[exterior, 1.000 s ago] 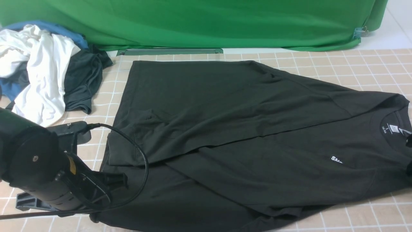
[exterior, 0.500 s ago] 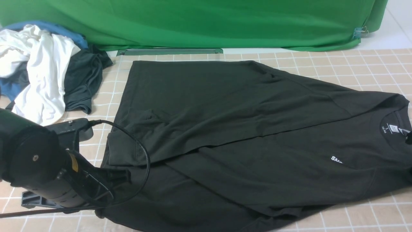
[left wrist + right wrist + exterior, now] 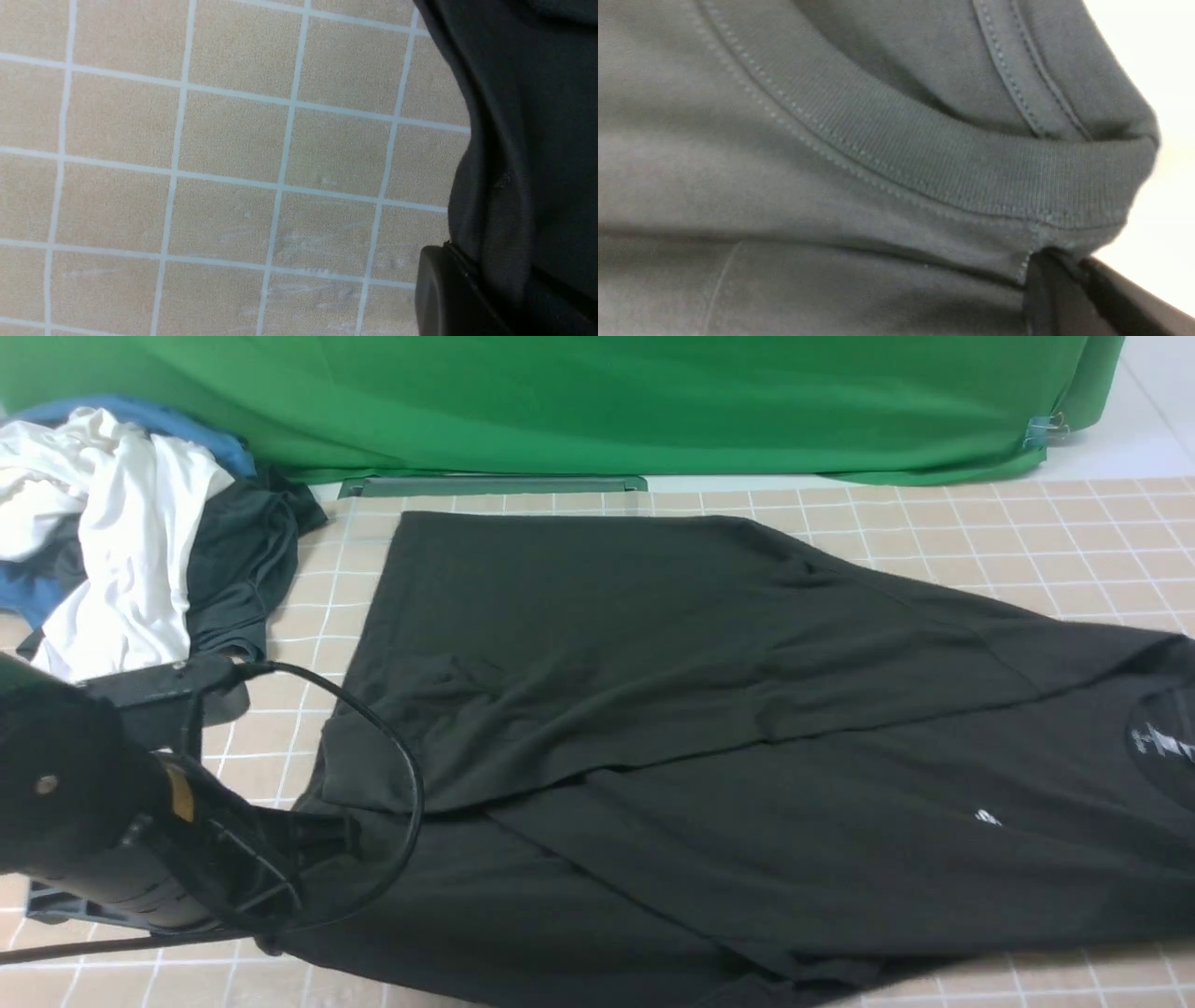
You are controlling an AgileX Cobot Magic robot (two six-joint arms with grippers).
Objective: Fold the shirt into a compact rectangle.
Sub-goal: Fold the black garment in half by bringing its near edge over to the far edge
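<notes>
Left pincer grips the shirt at the end opposite its collar; right pincer grips the collar.

Bright, even light; right wrist view blurred, soft shadows.

The left arm is a black, round housing with one small silver screw and a yellow label. A thin black cable makes a wide loop from a flat black plate beside it.
</notes>
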